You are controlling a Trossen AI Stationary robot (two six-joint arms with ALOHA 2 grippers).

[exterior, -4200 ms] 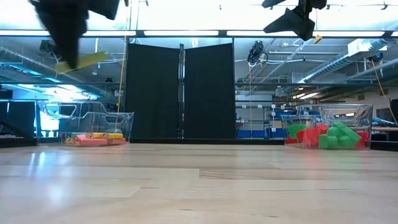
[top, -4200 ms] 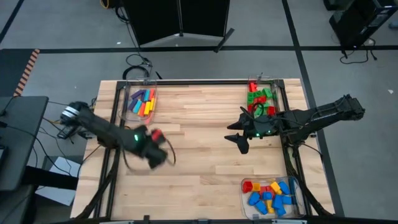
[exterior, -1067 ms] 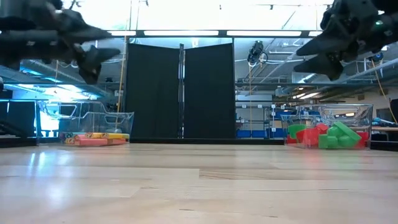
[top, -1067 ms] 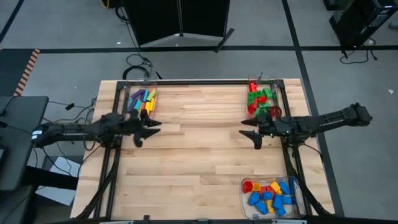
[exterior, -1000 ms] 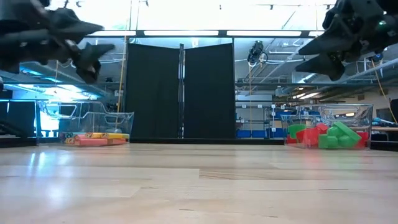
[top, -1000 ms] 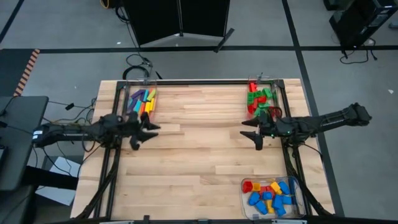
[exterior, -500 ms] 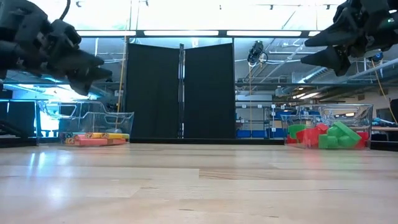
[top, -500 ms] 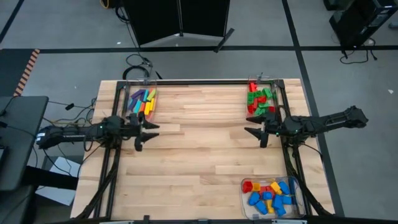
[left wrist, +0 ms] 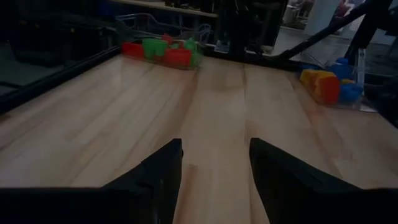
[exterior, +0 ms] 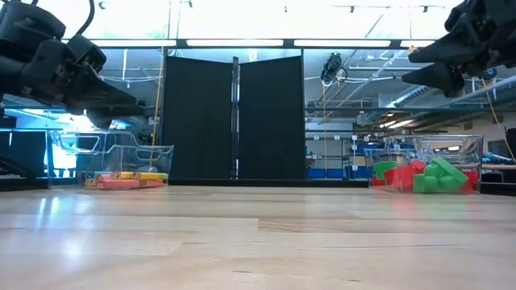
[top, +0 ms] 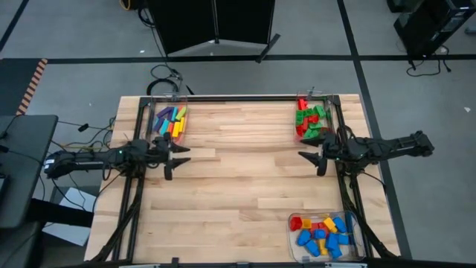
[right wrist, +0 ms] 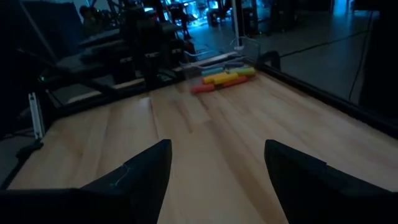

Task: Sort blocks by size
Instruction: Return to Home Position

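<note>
The blocks lie sorted in three clear bins: long bars in the far-left bin (top: pixel 169 123), red and green bricks in the far-right bin (top: pixel 311 120), and blue, yellow and red stubs in the near-right bin (top: pixel 325 232). My left gripper (top: pixel 172 156) hangs open above the table's left side, just near of the long-bar bin, pointing roughly level toward the right. My right gripper (top: pixel 316 158) hangs open above the right side, near the red-and-green bin, pointing left. Nothing is between either pair of fingers (left wrist: pixel 214 177) (right wrist: pixel 217 180).
The table's dark metal frame (top: pixel 338 134) runs along the edges beside both arms. Bare wood (top: pixel 245 171) lies between the two grippers. Beyond the far edge stands a black screen (exterior: pixel 234 121).
My right gripper has drawn back toward the table's right edge, staying high and open. My left gripper has sunk a little and rolled at the wrist, its fingers tipping up from slanting down to nearly level. The lime-green block my left gripper held now lies in the far-left bin.
</note>
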